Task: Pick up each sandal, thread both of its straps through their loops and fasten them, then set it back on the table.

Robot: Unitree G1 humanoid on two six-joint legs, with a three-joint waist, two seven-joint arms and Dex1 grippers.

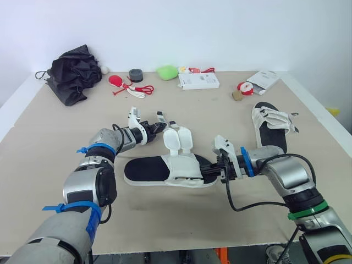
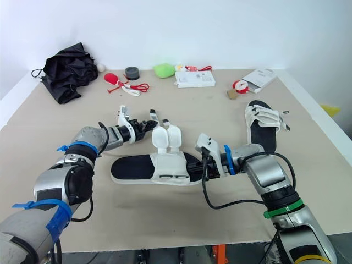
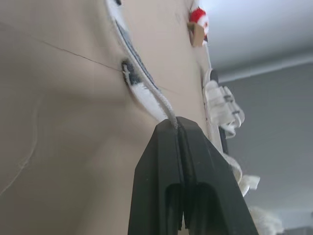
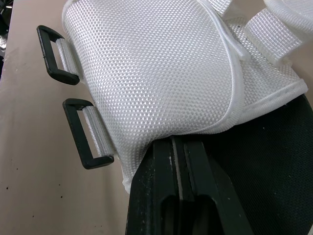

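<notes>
Left fingers point(image 3: 161, 166) pinch a strap point(image 3: 156, 100) behind its tip; right fingers point(image 4: 156, 196) clamp the sandal's point(image 1: 146, 169) upper point(image 4: 161, 63). Keep that hold steady and feed the tip squarely into the loop point(image 4: 77, 137) near the right fingers.

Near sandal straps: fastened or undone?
Undone: the near sandal has both straps upright, left tool pinching one; black loops sit empty.
</notes>
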